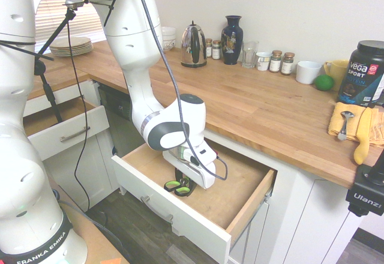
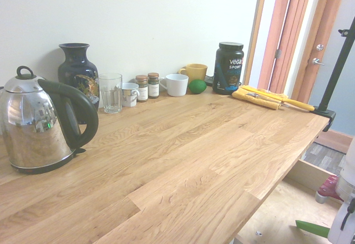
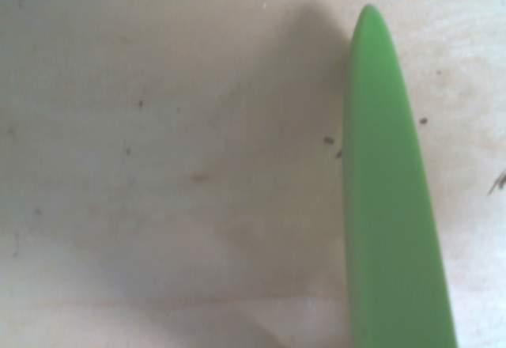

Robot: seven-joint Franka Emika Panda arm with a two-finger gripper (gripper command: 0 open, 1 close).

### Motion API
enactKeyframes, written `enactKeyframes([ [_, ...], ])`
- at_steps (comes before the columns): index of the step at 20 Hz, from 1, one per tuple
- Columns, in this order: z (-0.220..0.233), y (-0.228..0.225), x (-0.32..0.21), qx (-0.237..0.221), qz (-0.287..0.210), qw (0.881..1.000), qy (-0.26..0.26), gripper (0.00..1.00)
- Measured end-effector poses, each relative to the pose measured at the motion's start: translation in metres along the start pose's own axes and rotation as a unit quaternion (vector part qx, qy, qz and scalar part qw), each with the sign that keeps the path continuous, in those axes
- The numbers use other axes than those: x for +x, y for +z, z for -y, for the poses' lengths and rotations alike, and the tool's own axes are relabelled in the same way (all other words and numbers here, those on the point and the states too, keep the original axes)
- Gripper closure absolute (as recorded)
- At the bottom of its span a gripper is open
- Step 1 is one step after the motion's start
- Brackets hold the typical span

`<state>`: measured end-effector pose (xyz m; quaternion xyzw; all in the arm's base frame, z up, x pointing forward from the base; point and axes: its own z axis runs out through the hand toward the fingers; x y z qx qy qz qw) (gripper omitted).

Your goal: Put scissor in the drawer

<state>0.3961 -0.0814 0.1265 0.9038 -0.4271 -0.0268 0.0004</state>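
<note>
The wide drawer point(image 1: 180, 216) stands pulled out below the counter, its light-wood floor point(image 3: 158, 166) bare. The scissor point(image 1: 174, 186) rests low inside it near the front left, lime-green and black handles showing. My gripper point(image 1: 183, 182) reaches straight down into the drawer and sits right at the scissor's handles; whether it still grips them cannot be made out. In the wrist view the scissor's green blade part point(image 3: 391, 206) lies just over the wood. The second exterior view catches that green tip point(image 2: 312, 228) inside the drawer point(image 2: 288, 199).
A narrower drawer point(image 1: 66, 133) is also open to the left. The wooden counter point(image 1: 252, 108) carries a kettle point(image 1: 193, 45), vase, spice jars, mugs, a green ball point(image 1: 324, 82), a black tub point(image 1: 366, 72) and a yellow cloth with a spoon.
</note>
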Motion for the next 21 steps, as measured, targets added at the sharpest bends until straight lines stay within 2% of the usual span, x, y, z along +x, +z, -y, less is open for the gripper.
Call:
enactKeyframes([
  [12, 0.004, -0.005, 0.003, 0.005, -0.005, 1.0, -0.001, 0.0],
  [21, 0.013, -0.039, 0.005, 0.019, -0.007, 1.0, -0.007, 0.0],
])
